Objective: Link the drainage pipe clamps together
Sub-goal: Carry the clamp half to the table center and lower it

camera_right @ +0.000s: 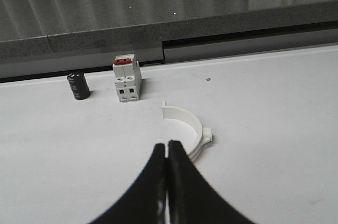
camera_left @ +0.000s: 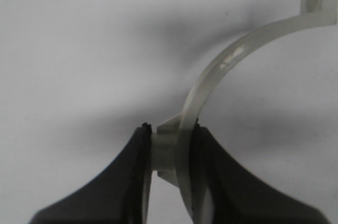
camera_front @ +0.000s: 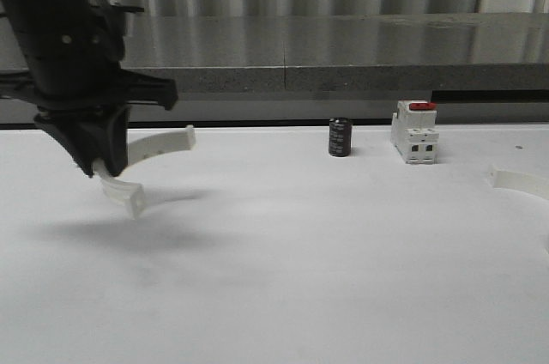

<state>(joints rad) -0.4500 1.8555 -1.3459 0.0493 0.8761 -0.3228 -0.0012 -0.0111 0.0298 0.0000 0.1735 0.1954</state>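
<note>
Front view sets the white table [camera_front: 283,278] across the lower frame, with the left gripper [camera_front: 99,166] hanging dark in the upper left and pinching one white clamp half [camera_front: 159,145] above the surface; the band's two ends stick out, one flange toward the middle of the frame, one lower down just beneath the fingers, and a soft shadow lies under it. At the right edge of the same frame a sliver of the second clamp half [camera_front: 519,180] lies on the table, well apart from the first. Between them, near the back edge, stand a white circuit breaker [camera_front: 415,132] with a red switch and a small black cylinder [camera_front: 340,137].

Left wrist view gives the grip up close: the fingers [camera_left: 132,171] are shut on the held clamp half [camera_left: 211,76] at its side tab, and the thin translucent-white arc curves away to a square end flange in the upper right corner.

Right wrist view shows the resting clamp half [camera_right: 186,129] whole, a semicircular band with a side tab, lying flat just ahead of the right gripper [camera_right: 167,147], whose fingers are pressed together on nothing. Behind it sit the breaker [camera_right: 127,79] and the black cylinder [camera_right: 78,85].
</note>
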